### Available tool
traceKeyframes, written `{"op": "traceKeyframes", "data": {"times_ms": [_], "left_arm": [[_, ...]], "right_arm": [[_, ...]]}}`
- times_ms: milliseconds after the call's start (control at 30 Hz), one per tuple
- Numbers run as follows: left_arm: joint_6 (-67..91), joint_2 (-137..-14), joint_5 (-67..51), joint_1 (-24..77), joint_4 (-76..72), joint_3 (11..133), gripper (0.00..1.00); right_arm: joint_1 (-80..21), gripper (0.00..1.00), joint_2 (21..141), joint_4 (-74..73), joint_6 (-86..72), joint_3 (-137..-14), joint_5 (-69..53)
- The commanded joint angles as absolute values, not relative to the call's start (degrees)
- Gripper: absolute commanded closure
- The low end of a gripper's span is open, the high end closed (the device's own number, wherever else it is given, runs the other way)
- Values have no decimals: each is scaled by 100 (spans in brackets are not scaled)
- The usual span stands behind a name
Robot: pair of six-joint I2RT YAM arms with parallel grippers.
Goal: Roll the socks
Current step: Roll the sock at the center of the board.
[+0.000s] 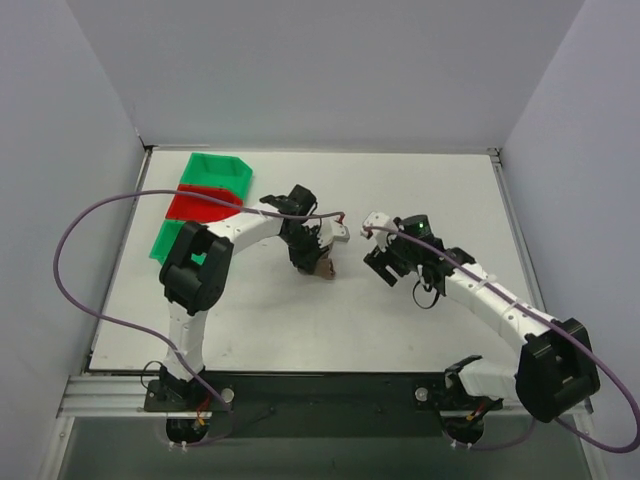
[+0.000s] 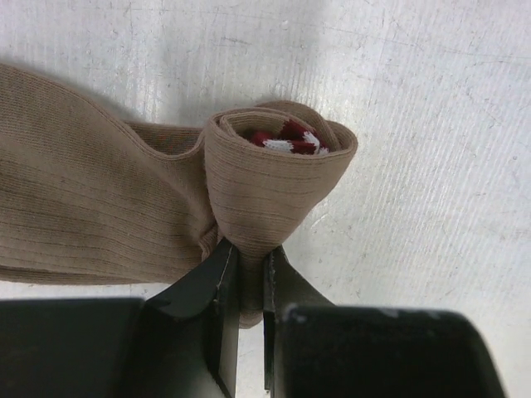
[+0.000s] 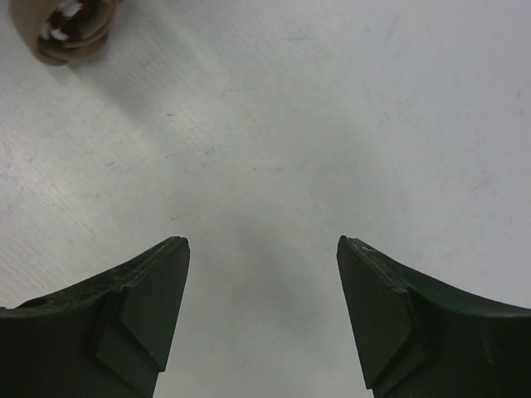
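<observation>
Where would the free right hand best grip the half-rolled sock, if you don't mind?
Probably the rolled end of the sock, from the side facing the right hand: it stands up as a thick bundle, while the rest lies flat. The left hand pinches its near edge.

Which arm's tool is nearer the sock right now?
Left. The left tool is shut on the sock at its rolled end; the right tool stands open, apart from it.

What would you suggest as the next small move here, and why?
Probably turn the left gripper to wind the roll onward: it pinches the sock at its rolled end, cuff tucked inside, while a flat length lies unrolled beside it. The right gripper hangs open over the table, holding nothing.
</observation>
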State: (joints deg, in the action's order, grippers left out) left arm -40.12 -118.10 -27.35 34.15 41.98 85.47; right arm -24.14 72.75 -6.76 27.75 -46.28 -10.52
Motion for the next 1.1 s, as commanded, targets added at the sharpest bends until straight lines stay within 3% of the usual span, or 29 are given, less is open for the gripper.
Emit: {"op": "traceKeyframes", "data": {"times_ms": [0,333,567,733,1067], "left_arm": [[-3876,-12717,-2224,3454,5168,8367,100],[-3885,-13517,-2338,3305,5827,9404,100],[-3894,-13957,-2320,3270,6222,9922,100],[-3902,-14106,-2320,3270,6372,10072,100],[-3876,-14159,-2285,3287,6399,10125,100]], "right_arm": [[-3013,28,6734,360,3892,-3912,-712],[-4648,30,6644,1632,4990,-2989,-19],[-5720,33,7959,3329,5695,-2681,895],[-5845,34,9120,4639,6195,-2725,1257],[-5862,36,10089,5203,6451,-3093,1240]]}}
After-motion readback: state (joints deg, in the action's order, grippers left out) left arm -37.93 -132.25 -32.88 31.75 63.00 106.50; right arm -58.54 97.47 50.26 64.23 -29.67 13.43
